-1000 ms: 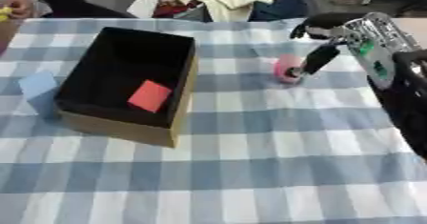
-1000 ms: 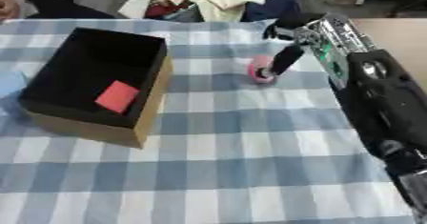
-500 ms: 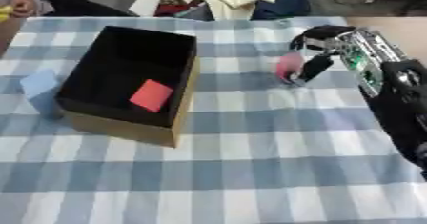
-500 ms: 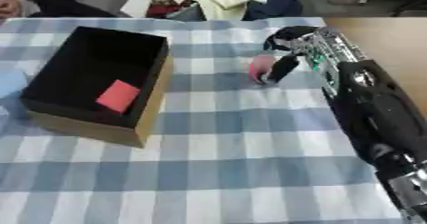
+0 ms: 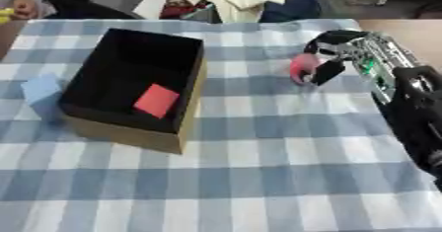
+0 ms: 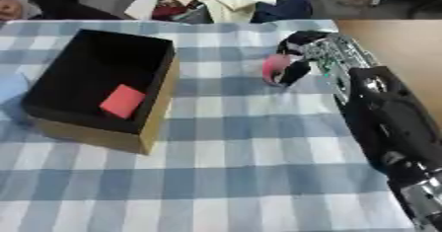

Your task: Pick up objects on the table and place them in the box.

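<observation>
Right hand closing on the small pink object, right of the box.

The right hand [image 5: 332,53] has its fingers curled round a pink object [image 5: 302,66] on the checked desk [image 5: 259,167], well apart from the black box [image 5: 192,90] holding a red block [image 5: 156,100]. It looks light and small enough to roll; pinching across its sides seems safest. A blue block [image 5: 41,91] waits left of the box.

The right hand [image 5: 332,53] curls over the pink object [image 5: 302,66], hiding its shape; the blue block [image 6: 10,89] is cut off in the right eye view.
</observation>
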You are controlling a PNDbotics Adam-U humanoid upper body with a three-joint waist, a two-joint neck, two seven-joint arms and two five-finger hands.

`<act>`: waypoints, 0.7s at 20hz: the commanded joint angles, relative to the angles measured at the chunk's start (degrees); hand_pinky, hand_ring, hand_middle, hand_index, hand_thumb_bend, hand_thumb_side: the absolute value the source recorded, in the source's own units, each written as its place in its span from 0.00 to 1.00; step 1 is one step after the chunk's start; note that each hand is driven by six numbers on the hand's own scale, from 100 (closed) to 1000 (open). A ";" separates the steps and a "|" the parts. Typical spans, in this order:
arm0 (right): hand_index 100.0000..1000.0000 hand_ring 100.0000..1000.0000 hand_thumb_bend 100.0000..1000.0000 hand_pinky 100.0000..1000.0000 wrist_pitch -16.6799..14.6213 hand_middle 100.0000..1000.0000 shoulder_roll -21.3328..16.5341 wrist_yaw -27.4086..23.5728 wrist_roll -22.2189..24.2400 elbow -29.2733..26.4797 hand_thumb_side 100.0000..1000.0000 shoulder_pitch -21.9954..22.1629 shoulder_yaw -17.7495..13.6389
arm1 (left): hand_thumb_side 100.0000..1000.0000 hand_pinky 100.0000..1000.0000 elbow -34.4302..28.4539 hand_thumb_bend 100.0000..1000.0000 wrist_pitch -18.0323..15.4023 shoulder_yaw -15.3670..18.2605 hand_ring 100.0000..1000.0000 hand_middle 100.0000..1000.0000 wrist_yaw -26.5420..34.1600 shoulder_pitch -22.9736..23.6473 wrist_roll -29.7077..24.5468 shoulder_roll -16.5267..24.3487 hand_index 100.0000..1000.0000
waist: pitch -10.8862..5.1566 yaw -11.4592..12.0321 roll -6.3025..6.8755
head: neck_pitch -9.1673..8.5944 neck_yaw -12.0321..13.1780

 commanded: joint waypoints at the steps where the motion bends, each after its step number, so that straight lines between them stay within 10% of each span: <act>1: 0.81 0.89 0.00 0.89 -0.21 0.79 -0.94 -1.06 -0.15 -1.26 0.31 -1.22 -0.17 | 0.75 0.40 -0.91 0.00 -0.06 0.18 0.65 0.58 -0.08 -0.40 -0.34 0.65 0.77 | -0.94 0.03 0.12 | -0.30 -0.09; 14: 0.76 0.87 0.00 0.87 -0.73 0.75 -1.95 -4.81 0.60 -6.95 0.00 -1.56 1.09 | 0.74 0.39 -0.91 0.00 0.01 0.26 0.65 0.58 -0.18 -0.53 -0.57 0.77 0.77 | -1.15 -0.21 -0.26 | -0.52 0.09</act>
